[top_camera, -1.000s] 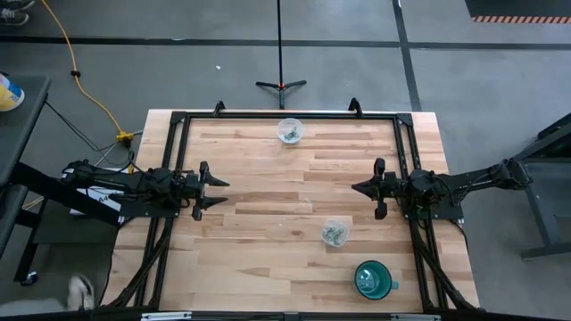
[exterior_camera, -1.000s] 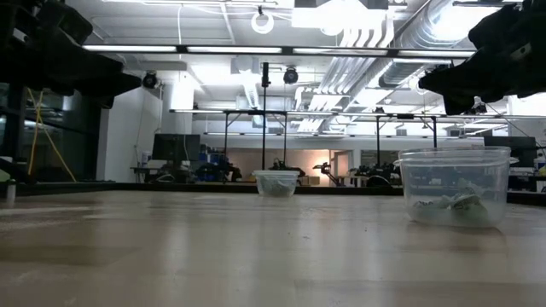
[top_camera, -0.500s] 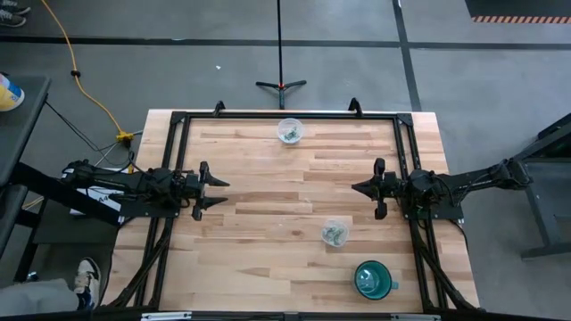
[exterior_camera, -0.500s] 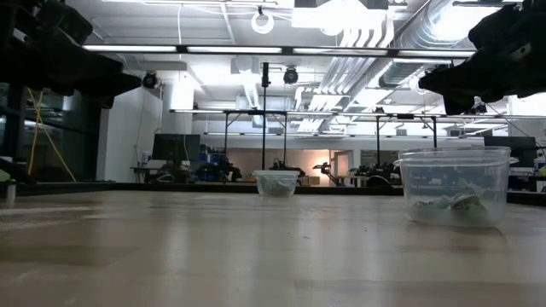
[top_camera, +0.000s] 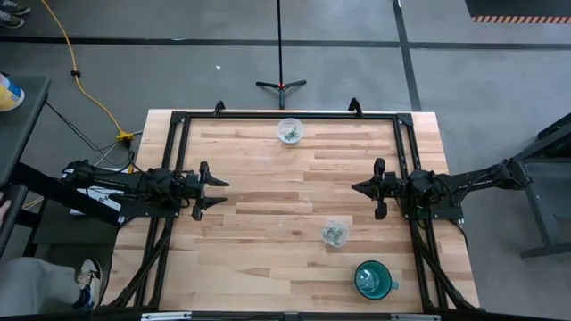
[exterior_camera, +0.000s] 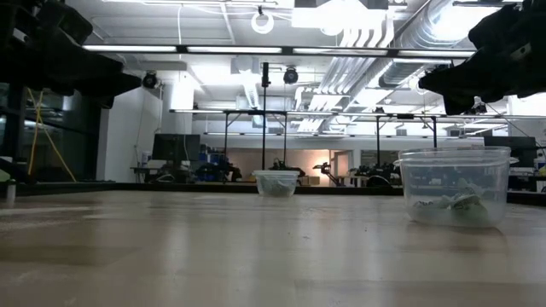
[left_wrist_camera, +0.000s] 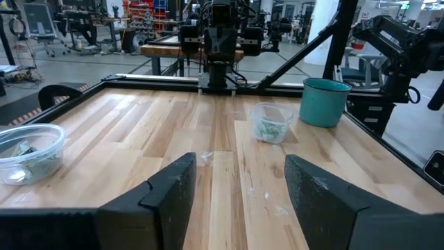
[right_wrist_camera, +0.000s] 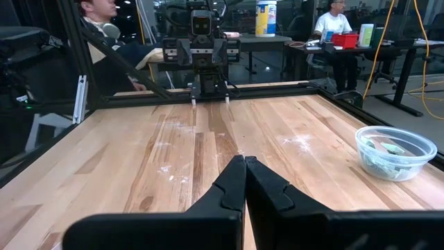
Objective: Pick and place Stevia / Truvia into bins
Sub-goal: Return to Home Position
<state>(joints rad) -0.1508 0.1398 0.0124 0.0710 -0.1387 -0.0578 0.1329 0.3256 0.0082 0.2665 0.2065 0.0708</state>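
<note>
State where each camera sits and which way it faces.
High view: above the table, looking straight down; both arms, left hand, right hand.
Low view: tabletop height, level toward the room; arms overhead.
Left wrist view: faces the right arm; own open fingers.
Right wrist view: faces the left arm; own shut fingers.
Both wrist views share the far clear cup.

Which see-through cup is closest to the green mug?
The cup on the right side, near the mug; the other cup sits at the far edge.
</note>
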